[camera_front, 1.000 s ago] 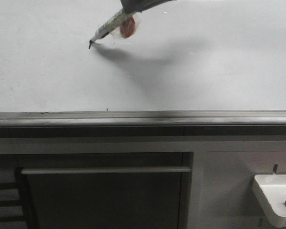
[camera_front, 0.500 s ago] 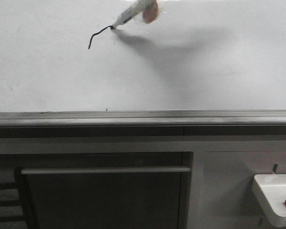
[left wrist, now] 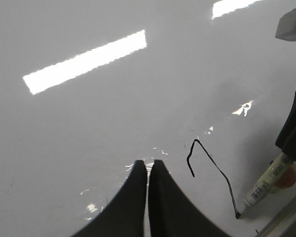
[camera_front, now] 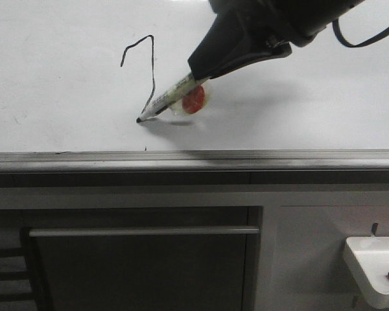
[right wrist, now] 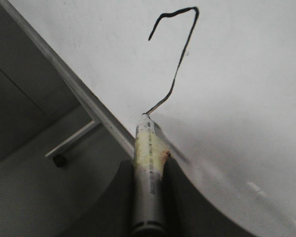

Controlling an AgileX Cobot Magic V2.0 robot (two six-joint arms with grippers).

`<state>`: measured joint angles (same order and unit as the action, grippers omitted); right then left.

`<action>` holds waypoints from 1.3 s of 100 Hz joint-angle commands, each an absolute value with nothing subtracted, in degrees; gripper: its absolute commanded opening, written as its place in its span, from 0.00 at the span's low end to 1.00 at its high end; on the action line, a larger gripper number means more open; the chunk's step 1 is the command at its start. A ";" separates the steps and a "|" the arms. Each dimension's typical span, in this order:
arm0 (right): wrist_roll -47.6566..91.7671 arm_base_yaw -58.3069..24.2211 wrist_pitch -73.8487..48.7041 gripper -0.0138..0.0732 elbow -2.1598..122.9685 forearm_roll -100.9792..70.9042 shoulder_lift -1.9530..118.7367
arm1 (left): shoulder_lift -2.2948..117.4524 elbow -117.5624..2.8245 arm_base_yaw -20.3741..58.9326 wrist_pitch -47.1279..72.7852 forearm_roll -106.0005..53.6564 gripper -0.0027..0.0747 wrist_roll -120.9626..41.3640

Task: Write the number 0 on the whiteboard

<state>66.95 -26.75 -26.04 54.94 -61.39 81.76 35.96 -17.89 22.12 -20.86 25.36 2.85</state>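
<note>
The right gripper (right wrist: 149, 197) has its fingers clamped on the marker (camera_front: 170, 98), holding it by the rear half of the barrel, with the front half and the tip sticking out free. That looks the sensible place to hold it: a marker is light, stiff and smooth, so it could twist or slide in the jaws if pressed hard, and a grip well back lets the tip reach the board at a slant. A red magnet (camera_front: 193, 100) hangs off the barrel just below the fingers.

The tip is touching the whiteboard (camera_front: 52, 78), low down, near its grey ledge (camera_front: 194, 157). From there the 0 (camera_front: 146, 71) runs upward: so far only a short hooked top and one long side, open on the left, so I'd judge it about half drawn. The line is thin and a bit shaky.

The left gripper (left wrist: 147, 173) hovers over the board with its fingers pressed together on nothing, well apart from the stroke.

The board is glossy and hard, throwing back the ceiling lights; ink will glide on it and smear if brushed. Below the ledge is a dark cabinet (camera_front: 142, 259) with a bar handle, and a small white tray (camera_front: 376, 269) at the lower right.
</note>
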 commanded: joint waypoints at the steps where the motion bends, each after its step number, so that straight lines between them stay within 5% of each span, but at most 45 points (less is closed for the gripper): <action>1: 66.94 -26.66 -21.65 0.08 57.45 -62.80 81.18 | 35.83 -19.37 22.03 -25.25 24.00 0.01 3.62; 52: 67.23 -26.66 -21.81 0.08 66.54 -62.70 81.18 | 35.83 -19.37 22.03 -25.25 24.00 0.01 3.62; 83: 68.51 -26.85 -38.92 0.08 66.54 -61.11 77.48 | 35.70 -19.37 22.30 -26.65 31.30 0.01 3.62; 108: 68.51 -26.85 -44.22 0.08 66.19 -53.57 77.10 | 38.99 -19.37 30.77 -26.53 42.82 0.01 9.29; 116: 68.51 -26.85 -43.61 0.08 66.19 -51.82 77.10 | 43.15 -19.37 33.68 -26.39 43.80 0.08 9.18; 130: 68.51 -26.85 -43.12 0.08 66.19 -49.56 77.10 | 51.15 -21.39 35.46 -26.77 43.80 0.35 9.10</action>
<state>67.66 -26.85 -44.84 64.59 -48.95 79.14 46.89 -18.16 34.42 -23.16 44.93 8.25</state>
